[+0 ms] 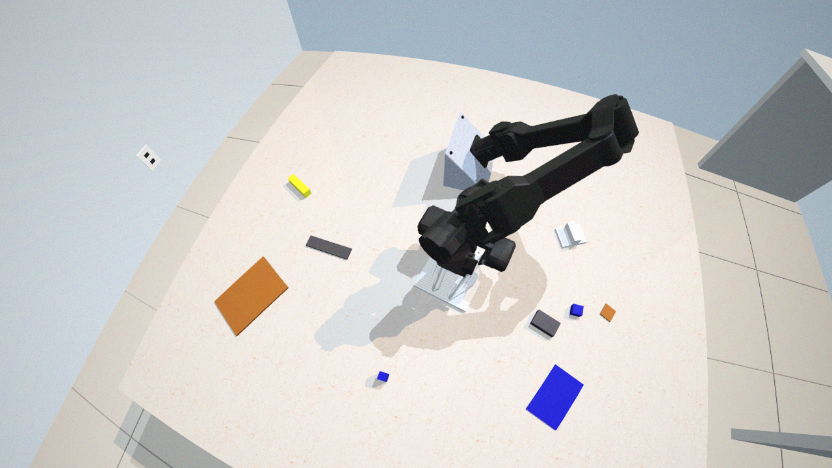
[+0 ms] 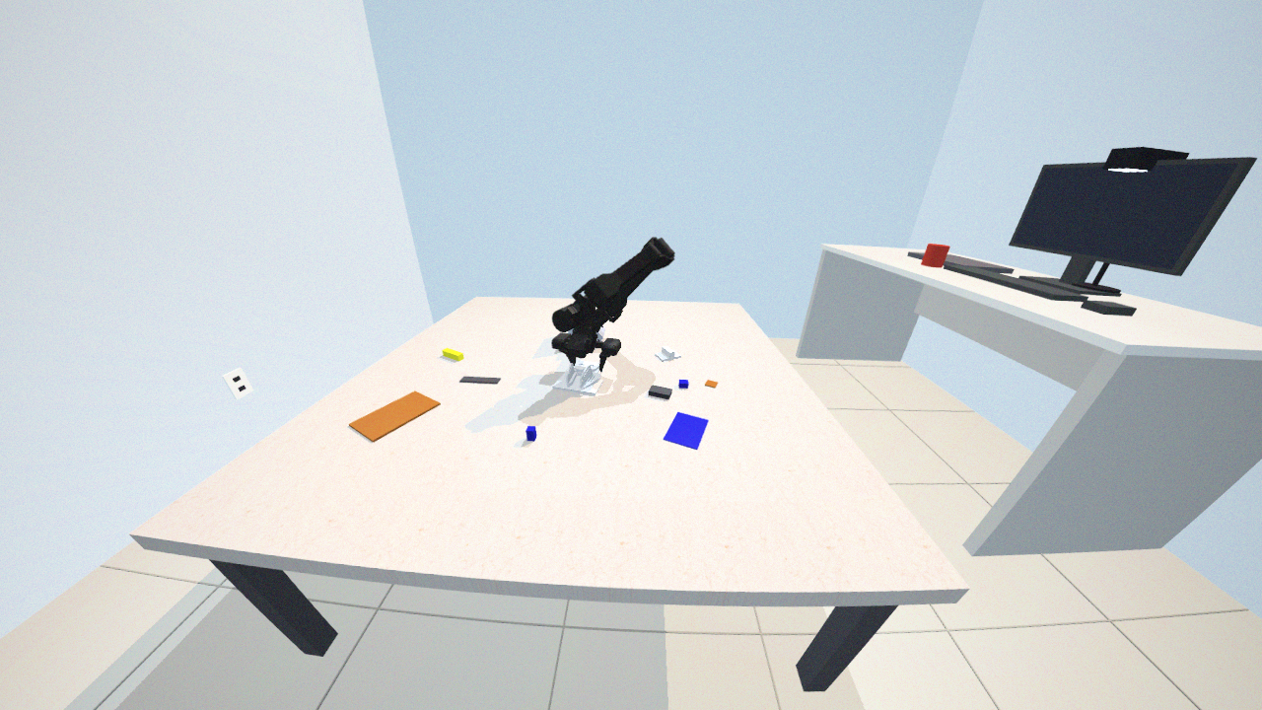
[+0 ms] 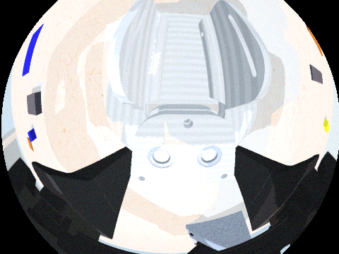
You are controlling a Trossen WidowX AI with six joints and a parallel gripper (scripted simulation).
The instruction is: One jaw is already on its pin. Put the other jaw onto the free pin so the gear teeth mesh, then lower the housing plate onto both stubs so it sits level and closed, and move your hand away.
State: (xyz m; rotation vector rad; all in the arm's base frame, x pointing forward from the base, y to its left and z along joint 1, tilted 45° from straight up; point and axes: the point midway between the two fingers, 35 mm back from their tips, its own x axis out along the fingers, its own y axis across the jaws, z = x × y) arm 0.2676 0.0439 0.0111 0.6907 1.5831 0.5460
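My gripper is shut on the white housing plate, with one black finger at each side edge. Two round stub ends show inside the plate's two large holes. How far down the plate sits is not clear. Beyond it, the left jaw and the right jaw stand apart over the ribbed base. The gear teeth and the jaw pins are hidden. In the top and exterior views the arm covers most of the plate.
A grey angled block stands behind the base. A small white bracket is to the right. Dark blocks, blue cubes, an orange panel and a blue panel lie around.
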